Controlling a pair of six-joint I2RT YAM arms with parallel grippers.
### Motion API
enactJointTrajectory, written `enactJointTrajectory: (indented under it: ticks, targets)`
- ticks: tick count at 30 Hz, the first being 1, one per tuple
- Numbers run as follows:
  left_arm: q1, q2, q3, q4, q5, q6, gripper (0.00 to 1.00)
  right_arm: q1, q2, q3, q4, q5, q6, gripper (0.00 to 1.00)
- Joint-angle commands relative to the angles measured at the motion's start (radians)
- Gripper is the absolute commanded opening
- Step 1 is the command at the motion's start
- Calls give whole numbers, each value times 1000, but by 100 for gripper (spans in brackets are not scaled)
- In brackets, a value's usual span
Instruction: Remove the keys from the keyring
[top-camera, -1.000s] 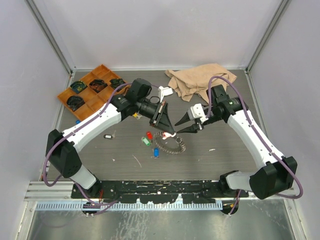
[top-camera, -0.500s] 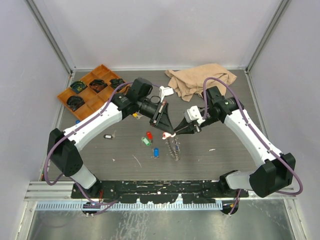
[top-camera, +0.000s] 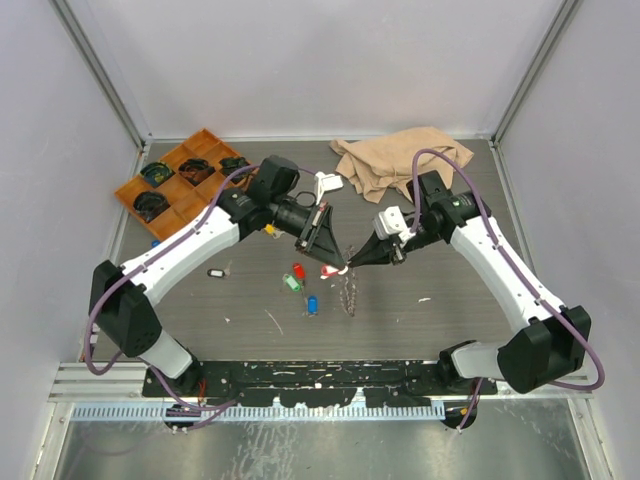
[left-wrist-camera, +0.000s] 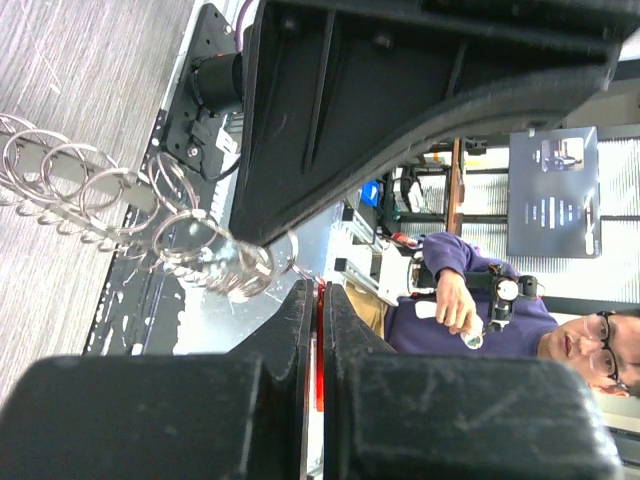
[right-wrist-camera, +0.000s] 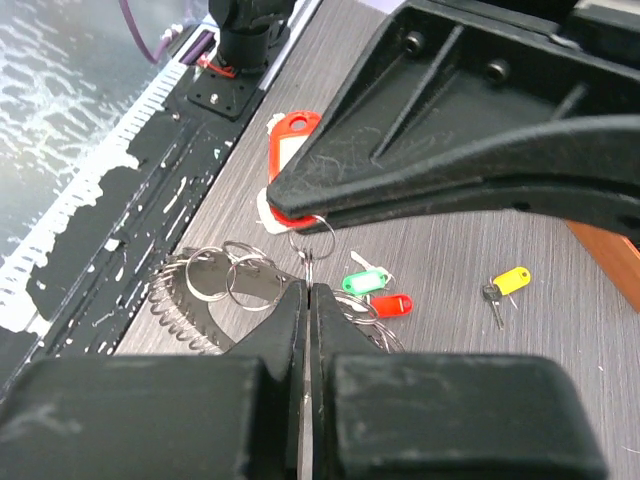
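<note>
My left gripper (top-camera: 333, 262) is shut on a red key tag with a white label (right-wrist-camera: 290, 140), held high above the table's middle. In the left wrist view the tag's red edge (left-wrist-camera: 319, 330) shows between the shut fingers. The silvery keyring (top-camera: 348, 290) hangs from the tag's small split ring and droops above the table. Its spiky rim (right-wrist-camera: 190, 290) spreads on both sides of my right gripper (right-wrist-camera: 308, 285), which is shut on the metal right under that small ring. Loose red (top-camera: 298, 270), green (top-camera: 291, 283), blue (top-camera: 312, 303) and black (top-camera: 215, 273) keys lie to the left.
An orange compartment tray (top-camera: 135, 190) holding dark coiled bundles sits at the back left. A beige cloth (top-camera: 395, 160) lies at the back right. A yellow key (right-wrist-camera: 510, 280) lies on the table.
My right gripper stayed by the left gripper's tip and shut on the metal below the red tag. The keyring, its open loop showing at first, then turned and still hangs edge-on.
</note>
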Motion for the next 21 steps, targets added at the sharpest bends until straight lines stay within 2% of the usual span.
enactJointTrajectory:
  ticks: [1, 6, 15, 21]
  targets:
    - [28, -112, -52, 75, 62, -12, 0, -31, -1, 39, -38, -139, 6, 1]
    - [36, -171, -130, 135, 82, 0, 0, -39, 2, 31, -70, -216, 0, 1]
    - [36, -210, -170, 120, 79, 103, 0, -32, 12, 2, -36, -310, 82, 1]
    - [36, -217, -165, 20, 41, 215, 0, 30, 47, 26, -65, -312, 83, 1]
